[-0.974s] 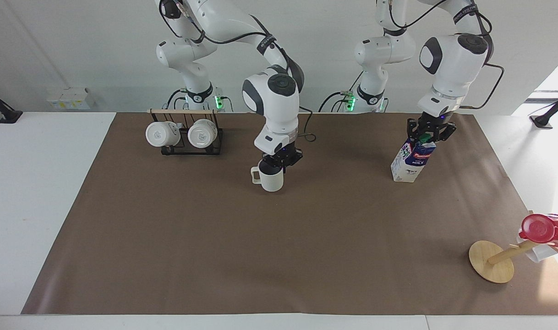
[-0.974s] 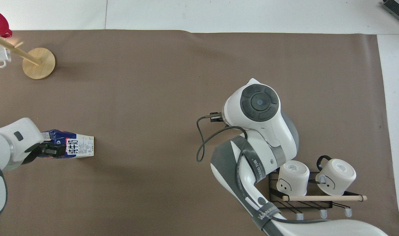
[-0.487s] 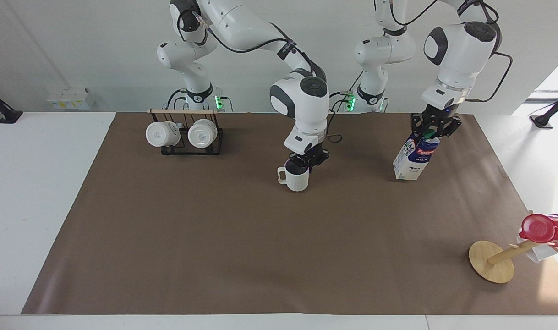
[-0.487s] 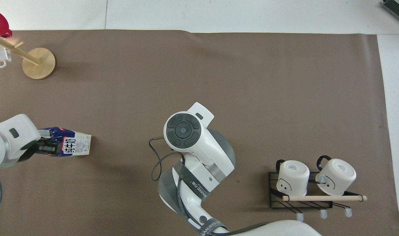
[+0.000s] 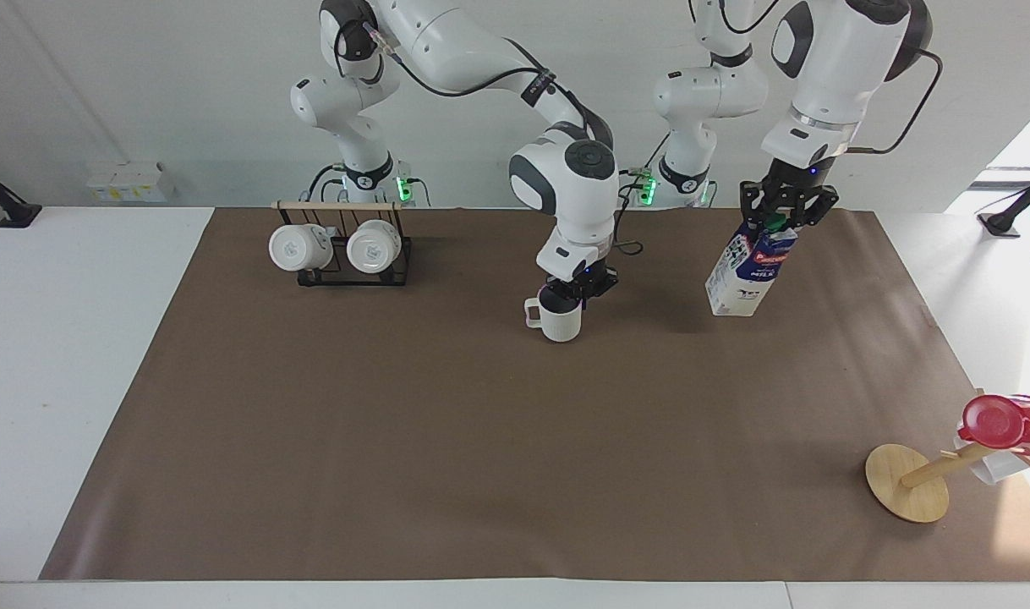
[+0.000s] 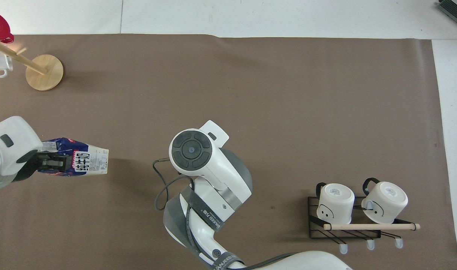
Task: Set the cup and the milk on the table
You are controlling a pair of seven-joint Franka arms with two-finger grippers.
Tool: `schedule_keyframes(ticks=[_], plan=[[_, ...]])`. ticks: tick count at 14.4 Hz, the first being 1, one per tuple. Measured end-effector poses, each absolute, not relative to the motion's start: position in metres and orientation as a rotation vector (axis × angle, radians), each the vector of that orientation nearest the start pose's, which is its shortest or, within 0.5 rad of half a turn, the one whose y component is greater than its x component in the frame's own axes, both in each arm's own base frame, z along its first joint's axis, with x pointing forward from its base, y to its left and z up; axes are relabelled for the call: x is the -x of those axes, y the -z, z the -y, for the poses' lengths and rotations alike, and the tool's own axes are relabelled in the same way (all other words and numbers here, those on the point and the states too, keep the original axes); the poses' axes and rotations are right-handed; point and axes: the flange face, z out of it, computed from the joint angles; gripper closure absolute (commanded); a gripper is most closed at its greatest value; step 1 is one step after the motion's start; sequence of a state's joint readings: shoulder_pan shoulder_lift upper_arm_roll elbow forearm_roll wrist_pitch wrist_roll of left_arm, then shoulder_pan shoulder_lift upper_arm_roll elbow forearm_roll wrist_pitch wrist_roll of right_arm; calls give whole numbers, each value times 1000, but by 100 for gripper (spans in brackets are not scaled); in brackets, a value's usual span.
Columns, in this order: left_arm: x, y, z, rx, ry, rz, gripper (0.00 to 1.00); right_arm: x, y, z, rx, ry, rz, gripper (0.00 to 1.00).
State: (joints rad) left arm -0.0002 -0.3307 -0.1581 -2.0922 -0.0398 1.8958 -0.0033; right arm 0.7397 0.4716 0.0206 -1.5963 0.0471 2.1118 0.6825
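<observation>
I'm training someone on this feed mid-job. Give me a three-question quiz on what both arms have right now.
1. True or false: the left gripper grips the milk by its top.
2. Which does the right gripper hold? A. red cup B. cup C. rack mug
3. Fill in: the milk hangs ____, not tilted.

Key: 1 true; 2 B; 3 upright.
</observation>
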Motion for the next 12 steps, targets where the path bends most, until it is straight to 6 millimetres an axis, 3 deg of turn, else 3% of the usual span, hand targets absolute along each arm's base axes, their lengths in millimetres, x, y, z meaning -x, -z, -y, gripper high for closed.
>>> schedule_keyframes(ticks=[3,4,6,7,10,12], plan=[[-461,-573,105,3138,203,-154,57,-497,-363,-473,3073,-2,66,61],[-462,-573,108,3142,201,-139,57,-498,-364,-474,3070,2,40,42],[-463,-572,111,3156,196,-124,57,-498,-368,-474,3066,9,14,21],[-463,-572,112,3160,194,-117,57,-499,-373,-473,3060,20,9,0],[-460,-574,123,3169,198,-84,57,-509,-413,-453,3035,69,-38,0],[-458,-577,134,3173,206,-70,57,-523,-450,-419,3013,111,-113,0]])
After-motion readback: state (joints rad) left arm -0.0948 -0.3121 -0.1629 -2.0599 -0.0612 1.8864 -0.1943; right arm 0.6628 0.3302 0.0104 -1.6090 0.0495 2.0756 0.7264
